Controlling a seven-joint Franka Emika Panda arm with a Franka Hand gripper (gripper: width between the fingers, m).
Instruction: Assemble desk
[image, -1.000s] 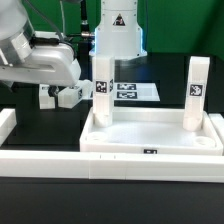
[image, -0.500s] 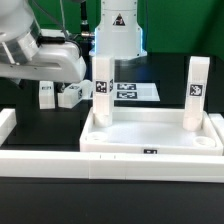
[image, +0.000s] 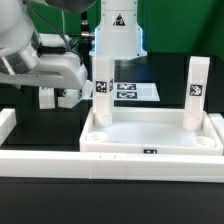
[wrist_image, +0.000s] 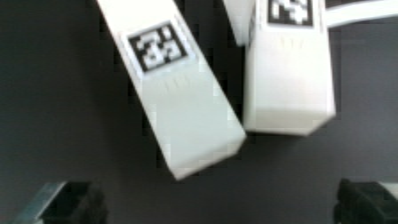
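The white desk top (image: 150, 142) lies tray-like at the exterior view's middle right. Two tagged white legs (image: 101, 88) (image: 197, 92) stand upright in its back corner sockets. Two loose tagged legs (image: 46, 97) (image: 70, 97) lie on the black table at the left. My gripper (image: 60, 88) hangs just above them. In the wrist view both loose legs (wrist_image: 178, 90) (wrist_image: 290, 70) lie side by side ahead of the gripper (wrist_image: 217, 205). Its dark fingers (wrist_image: 63, 205) stand wide apart and hold nothing.
The marker board (image: 135, 91) lies flat behind the desk top. A long white border rail (image: 40, 160) runs along the front and turns up the left side (image: 6, 125). The arm's white base (image: 118, 35) stands at the back.
The arm has shifted and come down a little over the two loose legs. The legs and the desk top have not moved.
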